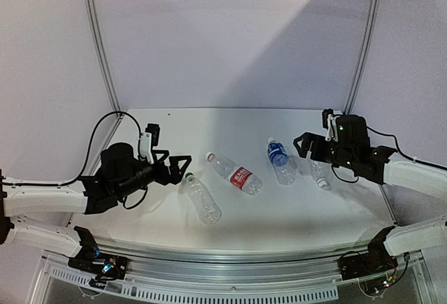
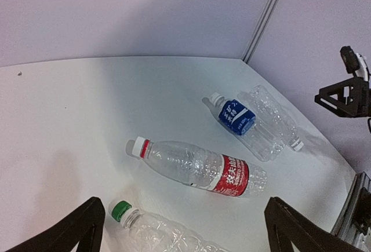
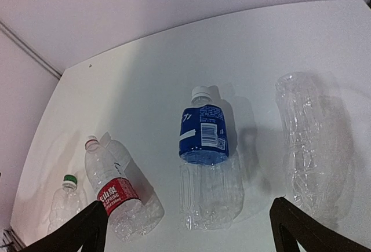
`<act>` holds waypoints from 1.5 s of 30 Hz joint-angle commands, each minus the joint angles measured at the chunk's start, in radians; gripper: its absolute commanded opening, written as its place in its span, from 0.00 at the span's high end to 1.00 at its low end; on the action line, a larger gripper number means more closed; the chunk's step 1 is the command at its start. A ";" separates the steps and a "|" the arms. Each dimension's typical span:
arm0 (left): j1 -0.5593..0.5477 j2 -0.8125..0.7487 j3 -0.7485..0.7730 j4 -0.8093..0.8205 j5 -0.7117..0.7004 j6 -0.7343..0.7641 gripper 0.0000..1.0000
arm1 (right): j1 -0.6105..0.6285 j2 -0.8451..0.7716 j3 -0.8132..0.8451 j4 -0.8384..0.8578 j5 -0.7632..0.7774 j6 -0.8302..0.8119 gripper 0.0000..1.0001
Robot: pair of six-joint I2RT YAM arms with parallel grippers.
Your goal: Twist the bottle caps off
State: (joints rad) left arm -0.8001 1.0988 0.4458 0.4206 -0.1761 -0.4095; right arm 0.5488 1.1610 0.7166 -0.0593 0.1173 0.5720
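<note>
Four clear bottles lie on their sides on the white table (image 1: 244, 126), all with caps on. An unlabelled bottle (image 1: 201, 198) has a green cap (image 1: 189, 176), also in the left wrist view (image 2: 121, 209). The red-label bottle (image 1: 235, 173) has a white cap (image 2: 139, 146). The blue-label bottle (image 1: 281, 161) has a pale cap (image 3: 200, 94). The second unlabelled bottle (image 1: 320, 175) has a pale cap (image 2: 297, 145). My left gripper (image 1: 180, 168) is open and empty, just left of the green cap. My right gripper (image 1: 302, 147) is open and empty, above the blue-label bottle (image 3: 206, 159) and the unlabelled one (image 3: 310, 148).
White walls with metal corner posts (image 1: 101, 45) close in the back and sides. A metal rail (image 1: 230, 276) runs along the table's near edge. My right arm's gripper shows at the right edge of the left wrist view (image 2: 348, 95).
</note>
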 commanded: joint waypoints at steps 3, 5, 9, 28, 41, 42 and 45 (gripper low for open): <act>0.006 -0.034 0.016 -0.055 -0.028 -0.016 0.02 | -0.074 0.025 -0.020 -0.009 -0.078 0.124 0.01; 0.003 -0.042 0.012 -0.056 -0.033 -0.018 0.02 | -0.072 0.018 -0.034 0.038 -0.158 0.046 0.01; 0.002 -0.022 0.029 -0.085 -0.036 -0.050 0.02 | -0.015 0.003 0.021 0.008 -0.204 -0.042 0.01; 0.137 0.049 0.003 -0.232 0.265 -0.566 0.02 | 0.490 0.598 0.705 -0.455 -0.197 -0.157 0.05; 0.136 0.151 -0.105 -0.091 0.464 -0.785 0.03 | 0.540 0.660 0.655 -0.394 -0.211 -0.142 0.08; 0.136 0.152 -0.118 -0.078 0.464 -0.797 0.03 | 0.539 0.675 0.651 -0.372 -0.238 -0.133 0.09; 0.136 0.135 -0.159 -0.035 0.452 -0.833 0.03 | 0.540 0.724 0.645 -0.302 -0.302 -0.085 0.09</act>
State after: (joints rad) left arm -0.6704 1.2449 0.3294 0.3088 0.2543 -1.1709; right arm 1.0855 1.8153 1.3815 -0.4557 -0.0921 0.4324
